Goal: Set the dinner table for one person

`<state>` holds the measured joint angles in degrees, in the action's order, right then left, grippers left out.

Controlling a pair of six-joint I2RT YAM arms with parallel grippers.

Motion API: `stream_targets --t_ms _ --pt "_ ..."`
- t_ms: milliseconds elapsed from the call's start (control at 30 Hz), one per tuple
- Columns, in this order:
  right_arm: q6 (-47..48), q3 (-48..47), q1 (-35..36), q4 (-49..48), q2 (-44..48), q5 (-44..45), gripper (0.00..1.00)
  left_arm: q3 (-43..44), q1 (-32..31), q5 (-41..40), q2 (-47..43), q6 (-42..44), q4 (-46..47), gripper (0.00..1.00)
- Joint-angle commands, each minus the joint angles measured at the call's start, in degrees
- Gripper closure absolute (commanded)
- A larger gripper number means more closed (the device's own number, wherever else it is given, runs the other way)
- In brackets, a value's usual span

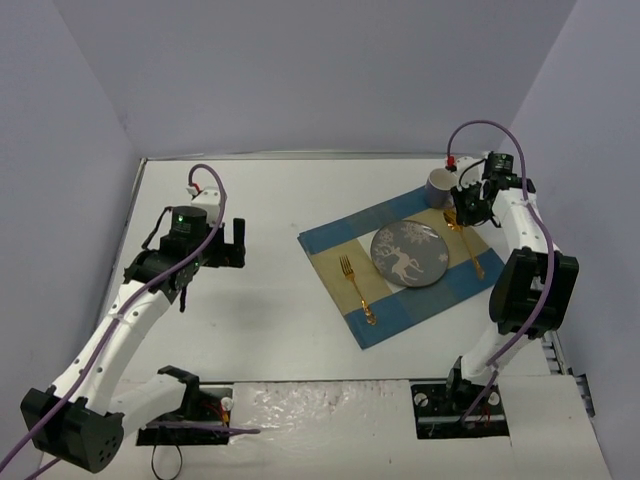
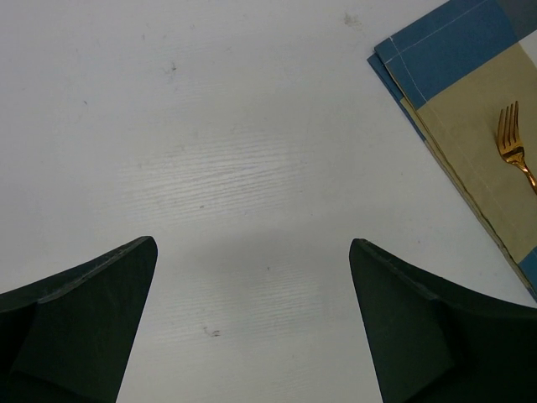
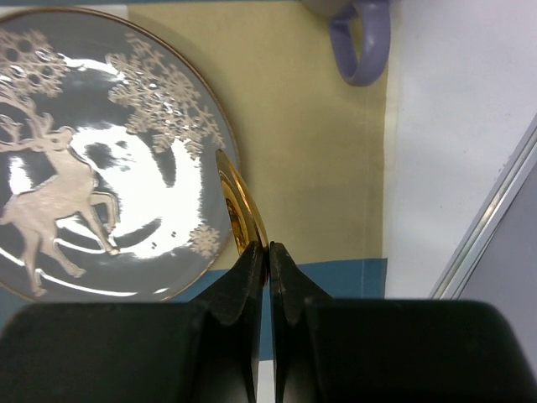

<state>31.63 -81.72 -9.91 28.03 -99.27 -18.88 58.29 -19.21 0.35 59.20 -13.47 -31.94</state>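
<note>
The white dinner table (image 1: 260,200) holds a blue-and-beige checked placemat (image 1: 335,240). On the mat lie a grey reindeer plate (image 1: 408,255) and, to its left, a gold fork (image 1: 355,285). My right gripper (image 1: 465,213) is shut on a gold spoon (image 1: 473,257) just right of the plate. In the right wrist view the fingers (image 3: 268,249) pinch the spoon (image 3: 235,210) at its bowl end, beside the plate (image 3: 92,151). A lilac mug (image 1: 440,187) stands at the mat's far corner. My left gripper (image 1: 237,245) is open and empty over bare table (image 2: 210,126).
The left wrist view shows the mat's corner (image 2: 453,50) and the fork tines (image 2: 513,147) at the right. The mug handle (image 3: 361,42) is just beyond the spoon. The table's metal rim (image 3: 495,210) runs close on the right. Walls enclose the table.
</note>
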Motion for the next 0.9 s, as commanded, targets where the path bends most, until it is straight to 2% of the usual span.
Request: stream_targets --t_ms 0,167,333,867 --pt "6.8 -3.2 -1.5 -0.7 -3.8 -1.9 1.0 1.4 0.2 -0.3 -0.8 2.0 1.5 0.03" --pt "8.8 -2.2 -1.9 -4.3 -7.0 -2.1 1.0 1.0 0.3 -2.7 -0.6 2.3 1.1 0.03" --pt "9.0 -1.2 -4.0 -9.1 -7.8 -3.5 1.0 1.3 0.7 -1.6 -0.1 2.2 1.2 0.03" --pt "9.1 -1.0 -5.2 -14.2 -13.2 -4.2 1.0 1.0 2.6 -0.3 2.1 1.8 1.4 0.03"
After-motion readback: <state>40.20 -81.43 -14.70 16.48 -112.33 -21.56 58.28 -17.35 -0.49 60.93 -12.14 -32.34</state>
